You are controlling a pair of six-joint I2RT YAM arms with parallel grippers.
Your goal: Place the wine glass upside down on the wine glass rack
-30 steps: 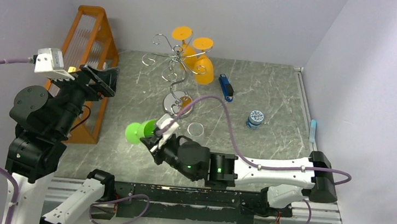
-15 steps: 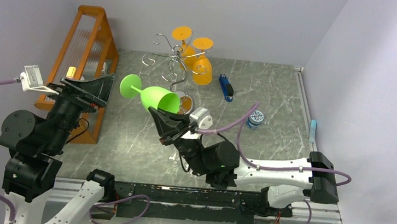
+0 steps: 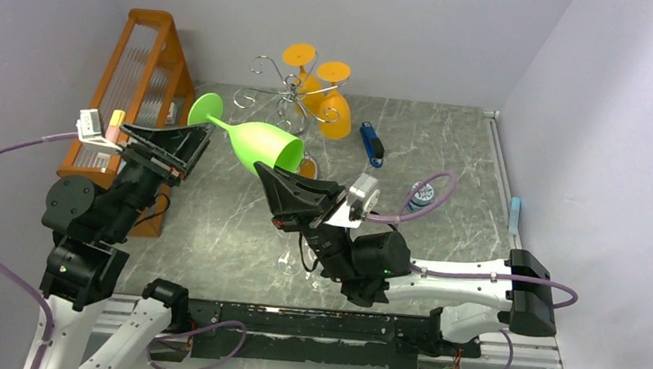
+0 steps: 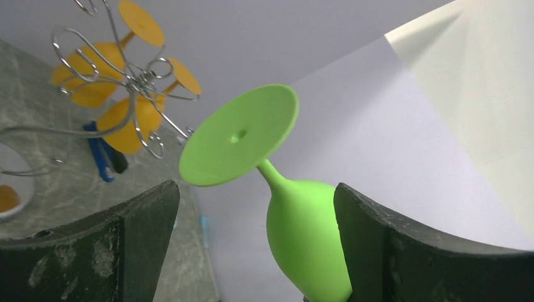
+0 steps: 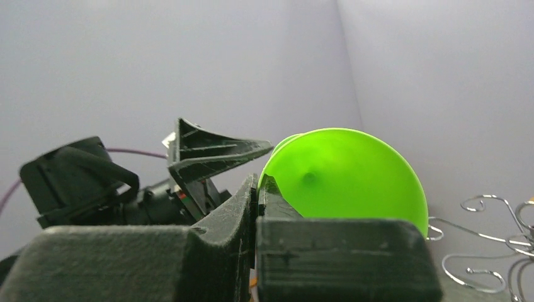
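The green wine glass [image 3: 263, 146] lies tilted in the air, foot toward the back left and mouth toward my right gripper [image 3: 268, 172]. That gripper is shut on the glass rim, as the right wrist view shows [image 5: 258, 185], with the green bowl [image 5: 346, 176] just beyond the fingers. My left gripper [image 3: 193, 148] is open. In the left wrist view [image 4: 255, 195] the glass [image 4: 308, 233] sits between its fingers, close to the right one. The chrome wine glass rack [image 3: 284, 99] stands just behind and carries two orange glasses [image 3: 329, 99]. Its hooks show in both wrist views [image 4: 126, 75] [image 5: 485, 239].
The orange wooden A-frame shelf [image 3: 139, 76] stands at the back left beside the left arm. A blue object [image 3: 372, 144] and a small blue-white can [image 3: 419, 194] lie right of the rack. A clear glass item [image 3: 288, 260] sits on the table by the right arm.
My right gripper has lifted the green glass further up and back toward the rack. My left arm has swung in, its open fingers now either side of the glass.
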